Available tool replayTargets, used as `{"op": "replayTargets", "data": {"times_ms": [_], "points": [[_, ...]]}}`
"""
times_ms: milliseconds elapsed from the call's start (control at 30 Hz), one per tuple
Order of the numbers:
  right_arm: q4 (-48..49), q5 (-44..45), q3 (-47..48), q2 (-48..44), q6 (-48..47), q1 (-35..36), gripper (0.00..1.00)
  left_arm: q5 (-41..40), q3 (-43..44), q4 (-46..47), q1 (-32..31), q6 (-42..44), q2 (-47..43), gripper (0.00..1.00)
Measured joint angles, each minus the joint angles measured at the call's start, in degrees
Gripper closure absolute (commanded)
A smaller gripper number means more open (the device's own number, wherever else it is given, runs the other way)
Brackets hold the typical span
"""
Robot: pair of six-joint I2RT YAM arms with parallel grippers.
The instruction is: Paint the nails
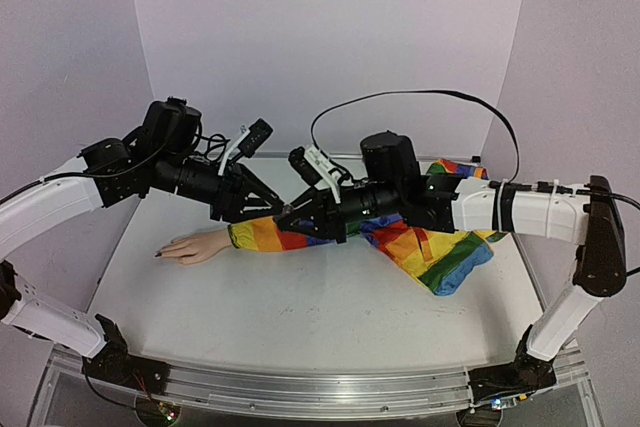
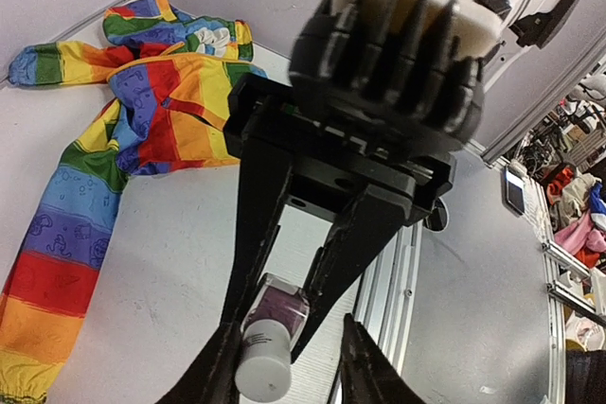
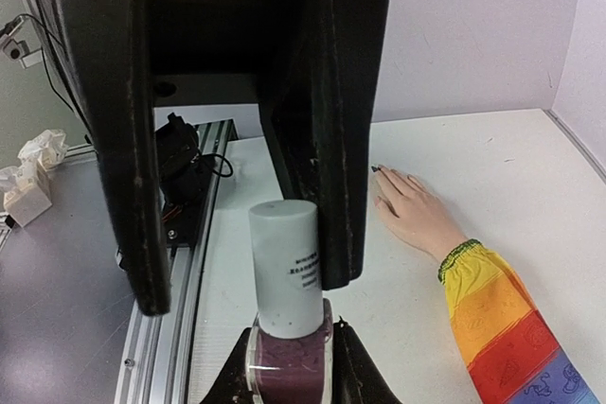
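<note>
The pale mannequin hand (image 1: 195, 245) (image 3: 412, 210) lies flat on the white table, its rainbow sleeve (image 1: 262, 234) (image 3: 502, 314) running right into a bunched rainbow garment (image 1: 430, 247) (image 2: 142, 130). One dark-tipped nail (image 3: 376, 169) (image 1: 157, 254) shows; the other nails are too small to judge. My right gripper (image 3: 289, 376) (image 1: 297, 217) is shut on the purple glass base of the polish bottle (image 3: 289, 361) (image 2: 279, 314), held above the table. My left gripper (image 2: 289, 371) (image 1: 272, 209) is open around the bottle's white cap (image 2: 263, 366) (image 3: 287, 267), which rests against one finger.
An aluminium rail (image 1: 300, 387) (image 3: 170, 328) runs along the near table edge. Pale walls close off the back and sides. A black cable (image 1: 420, 97) loops above the right arm. Crumpled paper (image 3: 38, 153) lies off the table.
</note>
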Motion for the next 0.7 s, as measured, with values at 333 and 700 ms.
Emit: {"op": "replayTargets", "data": {"times_ms": [333,700], "points": [[0.2,1.9,-0.3,-0.3,-0.2,0.4,0.76,-2.1,0.7,-1.3,0.2,0.5,0.2,1.00],[0.5,27.5,-7.1,-2.2,2.2,-2.7,0.15,-22.4,0.5,-3.3,0.0,-1.4,3.1,1.00]]}}
